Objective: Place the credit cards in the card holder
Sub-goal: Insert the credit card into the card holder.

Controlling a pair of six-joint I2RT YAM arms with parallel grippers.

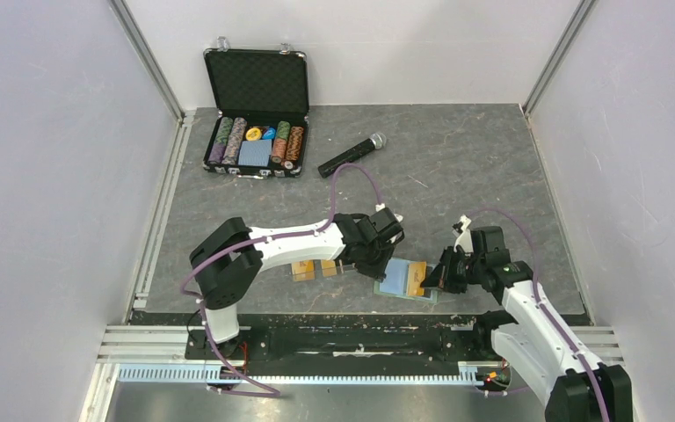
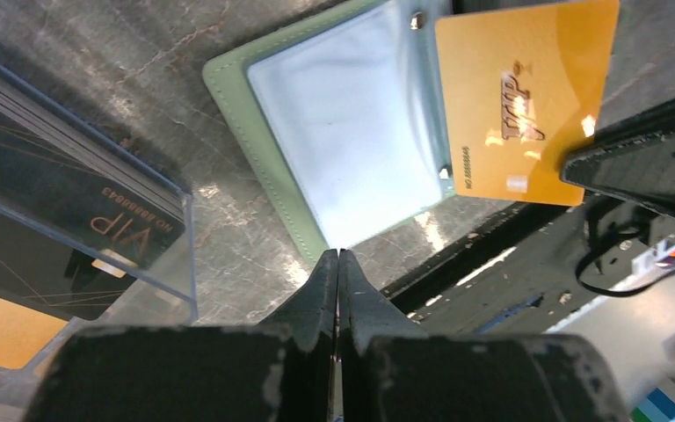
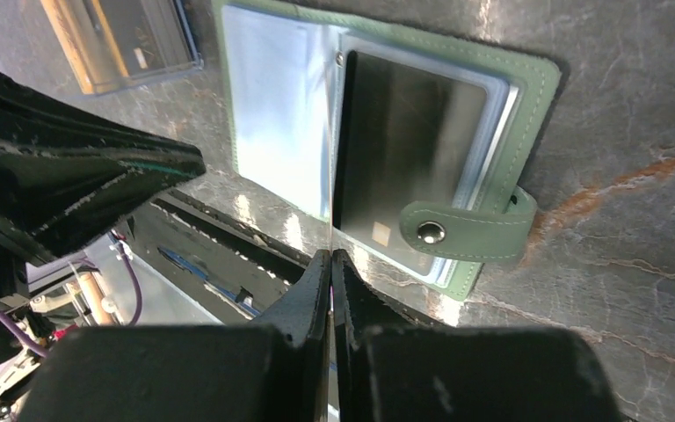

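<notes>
1. The card holder (image 3: 536, 97) lies open and flat on the table (image 1: 457, 176), close to the near edge and between the two arms. One pocket already has a black card (image 3: 413, 141) in it, and the leaf beside it looks bare.
2. The right gripper (image 3: 330, 261) is clenched on an orange card (image 2: 527, 97), pinching one end. The rest of the card sticks out leftward from the fingers, over the holder.
3. From the right wrist the card shows only as a thin line. It sits edge-on, in line with the fold between the bare leaf and the black card's pocket.
4. The left gripper (image 2: 338, 257) has its fingers pressed together, tips right at the holder's edge. I cannot tell whether a clear leaf is pinched between them or they just rest there.
5. More cards wait in the clear tray (image 2: 185, 264), just left of the holder.
6. As I judge it, the move belongs to the right arm. The pocket lies left of and below its fingers, so the card must be laid flat and slid in along its length while the left gripper steadies the holder.
</notes>
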